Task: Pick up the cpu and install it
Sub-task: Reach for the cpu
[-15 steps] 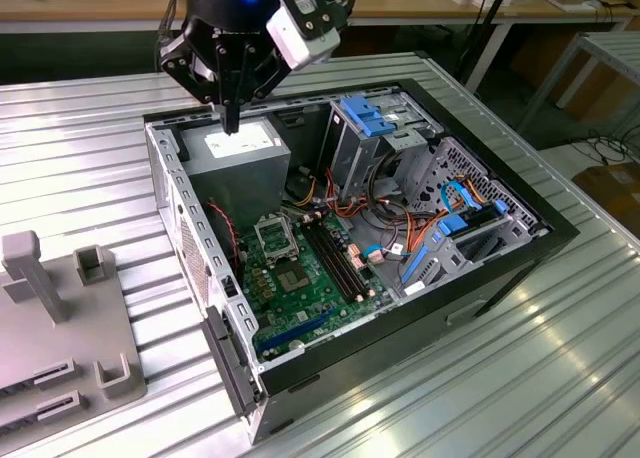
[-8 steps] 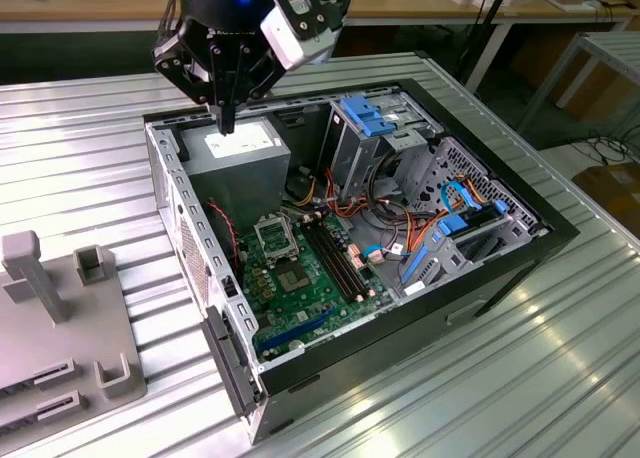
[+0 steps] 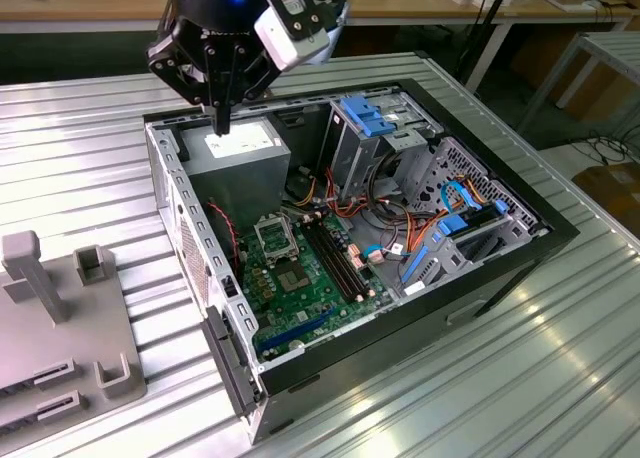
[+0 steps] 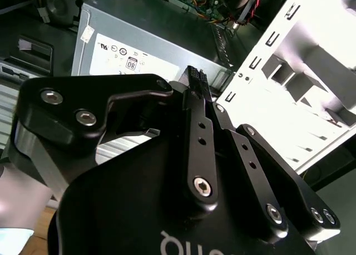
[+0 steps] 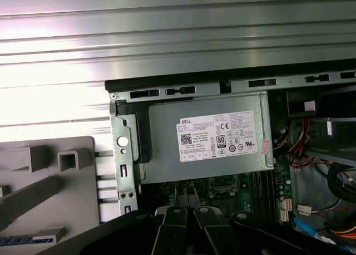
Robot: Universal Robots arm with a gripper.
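My gripper (image 3: 222,124) hangs shut above the grey power supply (image 3: 240,153) at the back corner of the open computer case (image 3: 470,298), its fingertips pressed together with nothing visible between them. Both wrist views show the shut gripper (image 4: 194,77) (image 5: 187,192) over the labelled power supply (image 4: 139,40) (image 5: 211,135). Lower in the case lies the green motherboard (image 3: 300,303) with the hollow silver socket frame (image 3: 275,238) (image 5: 222,182). The cpu is out of view.
A grey moulded fixture (image 3: 60,328) (image 5: 50,171) with posts and slots stands on the ribbed metal table (image 3: 480,398) at the exterior view's left of the case. Inside the case are black memory slots (image 3: 335,258), blue drive brackets (image 3: 365,113) and bundles of cables (image 3: 400,228).
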